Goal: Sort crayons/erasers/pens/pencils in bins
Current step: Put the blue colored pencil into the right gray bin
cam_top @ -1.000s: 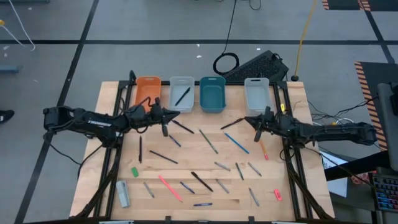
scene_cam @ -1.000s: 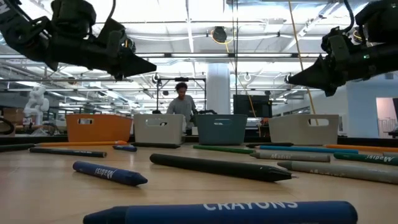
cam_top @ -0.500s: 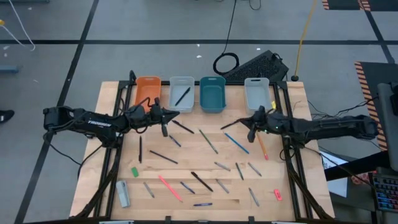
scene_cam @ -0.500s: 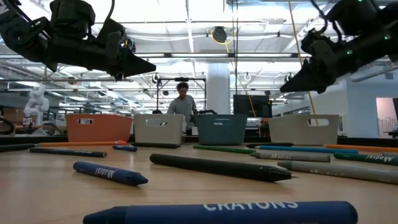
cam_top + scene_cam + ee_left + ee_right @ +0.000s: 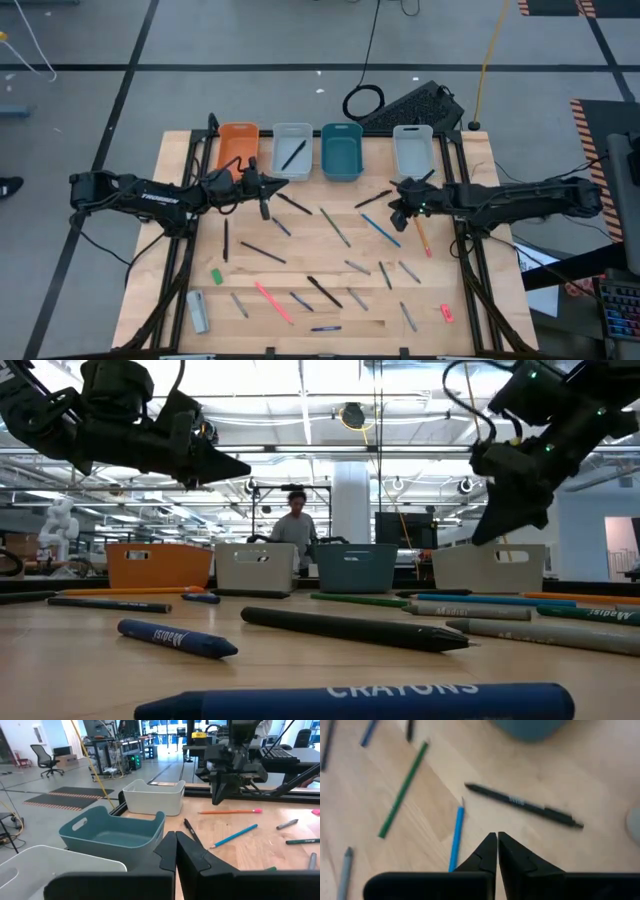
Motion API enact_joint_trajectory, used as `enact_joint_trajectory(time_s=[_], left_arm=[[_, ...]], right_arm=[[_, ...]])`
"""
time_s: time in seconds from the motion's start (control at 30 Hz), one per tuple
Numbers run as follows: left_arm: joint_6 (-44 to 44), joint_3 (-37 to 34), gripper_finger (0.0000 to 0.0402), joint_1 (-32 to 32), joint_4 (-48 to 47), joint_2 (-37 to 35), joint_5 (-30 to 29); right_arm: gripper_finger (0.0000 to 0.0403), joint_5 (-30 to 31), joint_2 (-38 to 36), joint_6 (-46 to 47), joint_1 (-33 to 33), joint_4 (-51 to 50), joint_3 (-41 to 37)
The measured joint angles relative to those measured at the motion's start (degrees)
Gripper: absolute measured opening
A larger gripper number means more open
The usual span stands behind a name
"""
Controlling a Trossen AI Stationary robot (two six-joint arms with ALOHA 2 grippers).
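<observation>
From the low camera the near crayon (image 5: 355, 702) is cut off by the bottom edge, and both erasers are hidden. The overhead view alone shows them both: the green eraser (image 5: 216, 276) lies near the worktop's (image 5: 300, 255) left side, the pink-red eraser (image 5: 446, 313) near its right front edge. The four bins (image 5: 341, 152) line the far edge. The right gripper (image 5: 398, 215) hangs above a black pen (image 5: 522, 805) and blue pencil (image 5: 456, 838), fingers pressed together, empty. The left gripper (image 5: 266, 208) waits just before the grey-white bin beside the orange one, fingers likewise pressed together. Pens, pencils and crayons lie between the arms.
</observation>
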Motion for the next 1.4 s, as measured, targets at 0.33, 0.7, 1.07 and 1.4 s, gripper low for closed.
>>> enact_joint_trajectory(time_s=[0.33,0.7,1.07,1.4], left_arm=[[-0.2,0.0,0.0003,0.0,-1.1,0.0,0.0],[-0.4,0.0,0.0003,-0.1,-1.6,0.0,0.0],[-0.4,0.0,0.0008,-0.1,-1.9,0.0,0.1],[-0.4,0.0,0.0016,-0.1,-2.2,0.0,0.1]], right_arm=[[0.0104,-3.9,8.2,3.2,1.2,-0.1,3.3],[0.0129,-2.1,19.0,5.7,5.3,-8.7,14.2],[0.013,-2.3,28.1,6.8,6.8,-12.1,17.6],[0.013,-2.3,32.0,6.7,8.7,-11.3,17.7]])
